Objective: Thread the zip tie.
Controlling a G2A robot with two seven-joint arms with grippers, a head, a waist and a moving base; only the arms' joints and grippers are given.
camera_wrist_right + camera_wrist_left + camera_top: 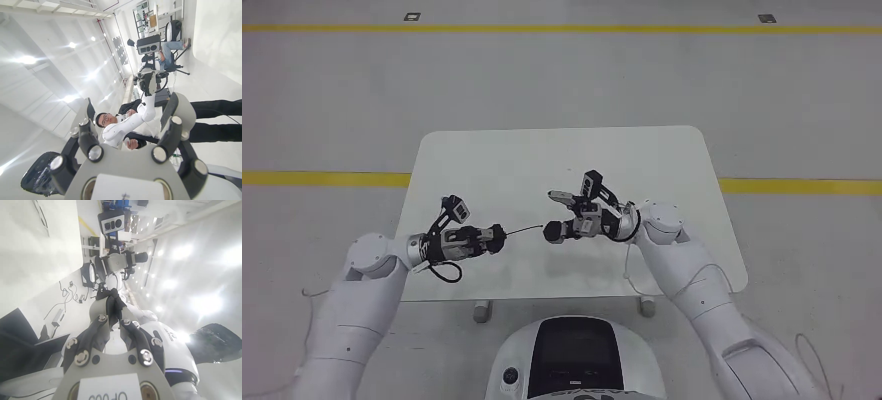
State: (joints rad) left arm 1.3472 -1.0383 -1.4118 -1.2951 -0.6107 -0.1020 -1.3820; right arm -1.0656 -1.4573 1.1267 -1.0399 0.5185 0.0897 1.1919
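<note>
The left gripper (pixel 497 238) is pressed together on one end of the zip tie (pixel 524 233). The tie's long axis runs sideways toward the right gripper (pixel 556 216). That gripper's fingers are spread, and the tie's free tip lies just beside it. Both are above the table (pixel 542 160).

Both arms bend inward above the worktop's (pixel 662 160) near edge, with their pincers facing each other and a little apart. The left pincer (pixel 489 238) has its fingers (pixel 110 303) pressed together on one end of the zip tie (pixel 524 232). The right pincer (pixel 555 214) holds its fingers (pixel 174 106) spread wide.
</note>
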